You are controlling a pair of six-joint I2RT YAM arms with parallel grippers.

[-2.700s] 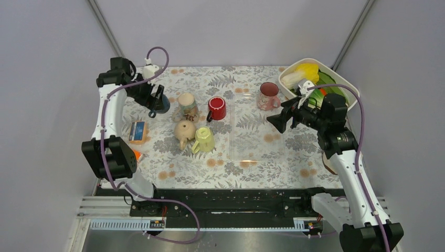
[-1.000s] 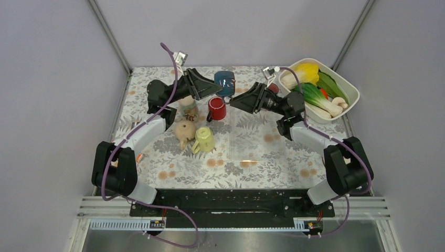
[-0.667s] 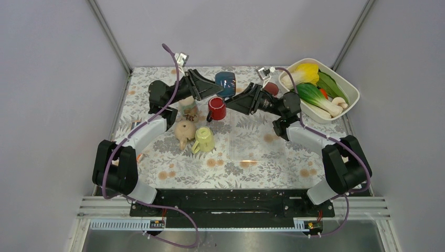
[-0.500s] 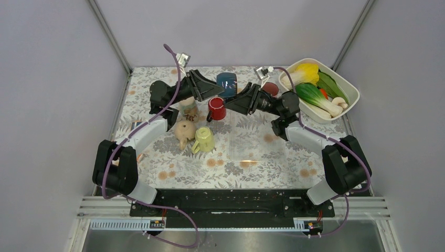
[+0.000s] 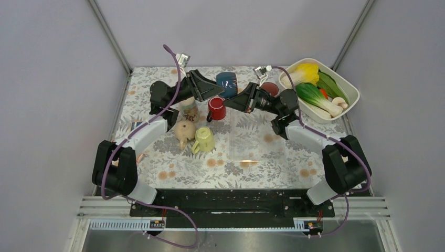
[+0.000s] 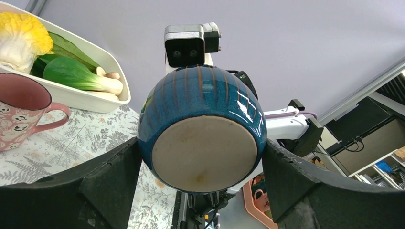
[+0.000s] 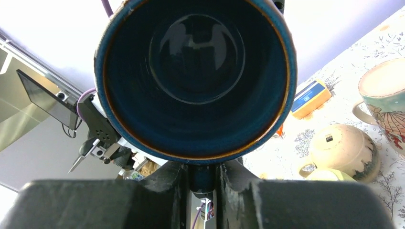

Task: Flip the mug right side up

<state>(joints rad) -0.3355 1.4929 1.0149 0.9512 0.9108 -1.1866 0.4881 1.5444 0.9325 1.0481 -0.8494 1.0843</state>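
- Above the table's (image 5: 252, 157) far middle, we hold the mug (image 5: 226, 83) on its side in the air. The right gripper (image 5: 241, 98) has closed in on its handle, so a handover looks near.
- Our left gripper (image 6: 200, 162) clamps the body, spread wide; the right one pinches the handle (image 7: 203, 177), seemingly gripping.

A red ceramic mug (image 5: 217, 108) sits under the blue glazed mug (image 5: 226, 84) held aloft, a beige teapot (image 5: 184, 130) near it; the floral tabletop (image 5: 252, 170) nearer the bases lies open
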